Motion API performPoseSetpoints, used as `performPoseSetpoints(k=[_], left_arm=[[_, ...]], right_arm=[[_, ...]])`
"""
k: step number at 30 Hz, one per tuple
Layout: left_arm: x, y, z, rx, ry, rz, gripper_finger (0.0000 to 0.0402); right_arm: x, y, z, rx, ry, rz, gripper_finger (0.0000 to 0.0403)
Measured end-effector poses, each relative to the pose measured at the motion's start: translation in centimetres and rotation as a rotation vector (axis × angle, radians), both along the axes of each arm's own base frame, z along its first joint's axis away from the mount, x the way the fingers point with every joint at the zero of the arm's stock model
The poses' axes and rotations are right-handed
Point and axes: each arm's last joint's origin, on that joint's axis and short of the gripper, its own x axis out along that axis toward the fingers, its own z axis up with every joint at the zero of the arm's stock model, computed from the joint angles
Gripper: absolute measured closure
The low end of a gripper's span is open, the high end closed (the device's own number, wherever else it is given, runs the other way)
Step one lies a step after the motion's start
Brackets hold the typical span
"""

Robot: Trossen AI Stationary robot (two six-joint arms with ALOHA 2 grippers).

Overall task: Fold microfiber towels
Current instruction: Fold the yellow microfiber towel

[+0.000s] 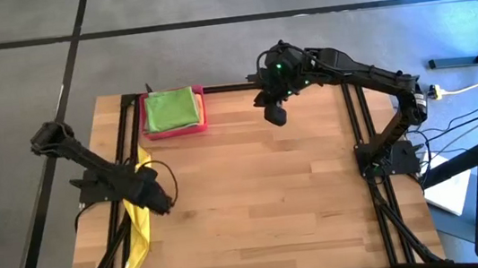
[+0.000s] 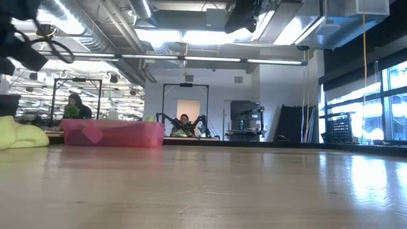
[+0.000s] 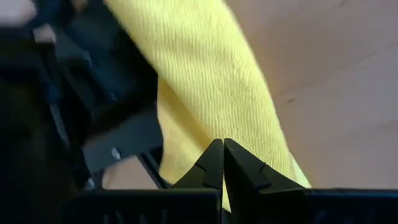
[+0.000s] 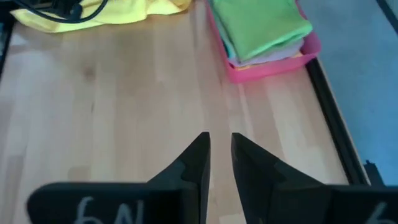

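One yellow towel [image 1: 137, 225] lies rumpled in a long strip at the counter's [image 1: 256, 204] left edge, left end effector [image 3: 222, 149] pinched together over it; green towel [image 1: 169, 109] folded atop the pink tray [image 1: 175, 129] far-left; right end effector [image 4: 219, 149] slightly apart, empty, far center.

1. Both arms are matte black, chunky jointed segments bolted onto black frame rails.
2. The right arm [image 1: 353, 67] has a little green light glowing by its wrist.
3. The left arm [image 1: 98, 168] has a thin black cable looping off it.
4. The fingers [image 4: 189, 165] are black wedges tapering to points, with white scribbled marks on the block behind them.
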Motion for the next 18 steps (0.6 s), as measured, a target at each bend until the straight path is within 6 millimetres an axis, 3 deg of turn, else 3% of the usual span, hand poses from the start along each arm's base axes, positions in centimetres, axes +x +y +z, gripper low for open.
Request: performPoseSetpoints(k=[9, 18], left_arm=[[0.3, -2.8, -1.9, -0.052, 0.099, 0.153, 0.0375], [0.8, -4.7, -4.1, -0.076, 0.197, 0.178, 0.0345]], right_arm=[[-0.1, 0.4, -0.2, 0.029, 0.002, 0.14, 0.0334], [-0.3, 0.5, -0.3, 0.017, 0.025, 0.192, 0.0334]])
